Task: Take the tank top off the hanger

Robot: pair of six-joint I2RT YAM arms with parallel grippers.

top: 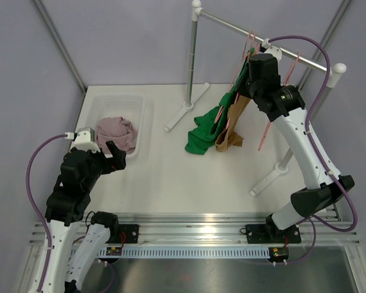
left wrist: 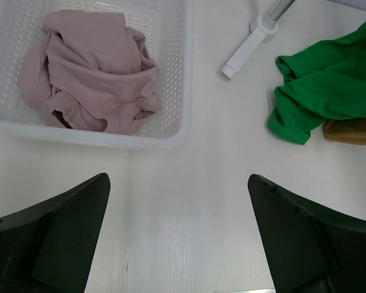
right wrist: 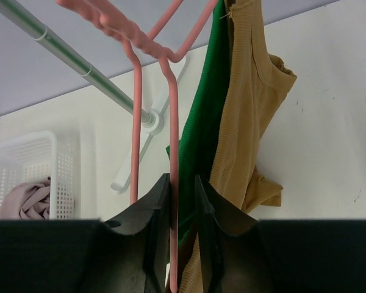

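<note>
Right gripper (right wrist: pixel 182 183) jaws sitting narrow around hanger (right wrist: pixel 173 122) wire, clamp unclear; tank top (right wrist: pixel 244 110) hanging lengthwise, 12 to 6; left gripper (left wrist: pixel 180 235) gaping wide, holding nothing.

Top external: high behind, facing twelve o'clock.
Left wrist: low; shares basket (left wrist: pixel 171 137) with top.
Right wrist: tight on hanger (right wrist: pixel 173 122).
</note>
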